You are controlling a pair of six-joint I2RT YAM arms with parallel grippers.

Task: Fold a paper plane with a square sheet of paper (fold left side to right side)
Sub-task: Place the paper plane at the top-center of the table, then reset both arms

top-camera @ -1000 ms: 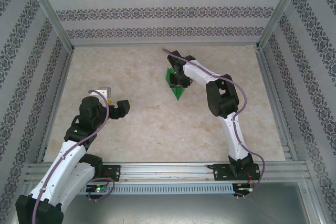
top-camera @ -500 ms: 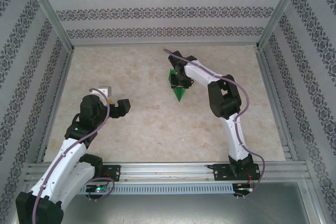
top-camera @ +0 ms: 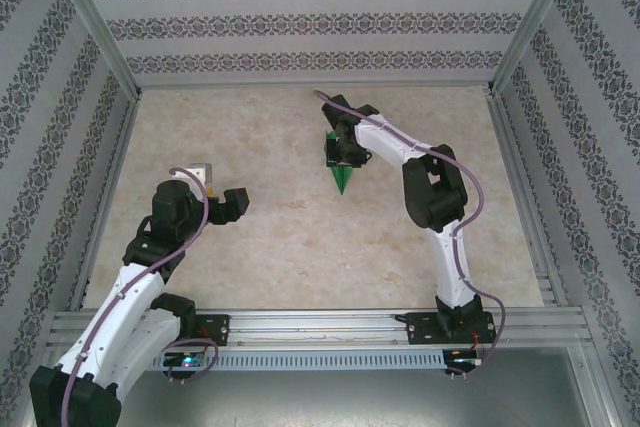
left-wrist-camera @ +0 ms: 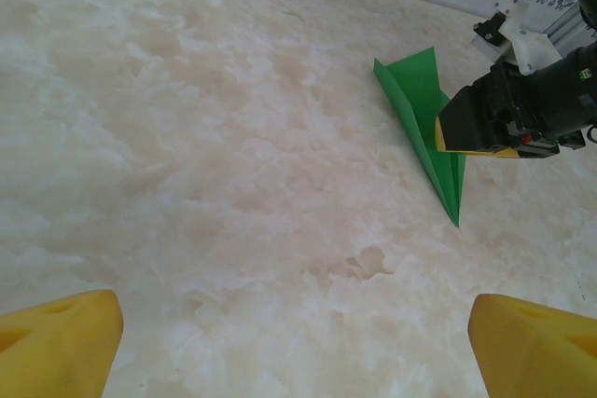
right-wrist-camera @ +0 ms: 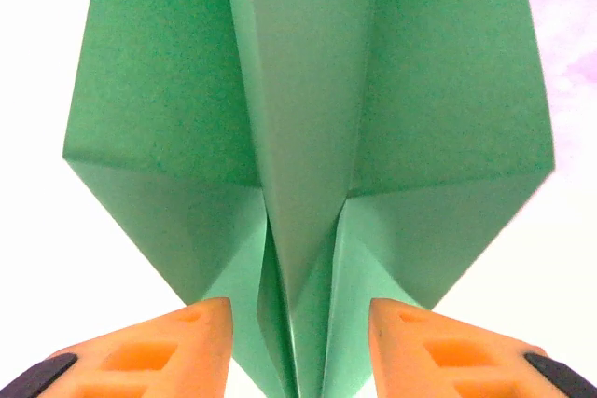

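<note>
top external view: a beige, marble-patterned table sits inside an enclosure whose walls carry bands of dark ornamental print. bare metal frame posts stand at the corners, and a metal rail at the near edge holds my two bases.

the paper plane lies on the table a little right of centre, in the far half. it is a slim green dart. its long axis runs far to near and its pointed nose aims back toward my bases. from my left wrist the paper plane shows its wide tail higher in the picture and its nose lower right.

my right arm climbs from its base, bends at a high elbow and reaches left and away, so my right gripper hangs over the plane's tail end. seen from that wrist, my orange fingers stand half spread, one on each side of the raised centre fold, with green showing between each tip and the ridge. i cannot tell whether they press on the wings.

my left arm leans over the left half of the table, well apart from the plane. my left gripper points toward the middle and is spread wide and empty, with its yellow fingertips at the bottom corners of its own view.
</note>
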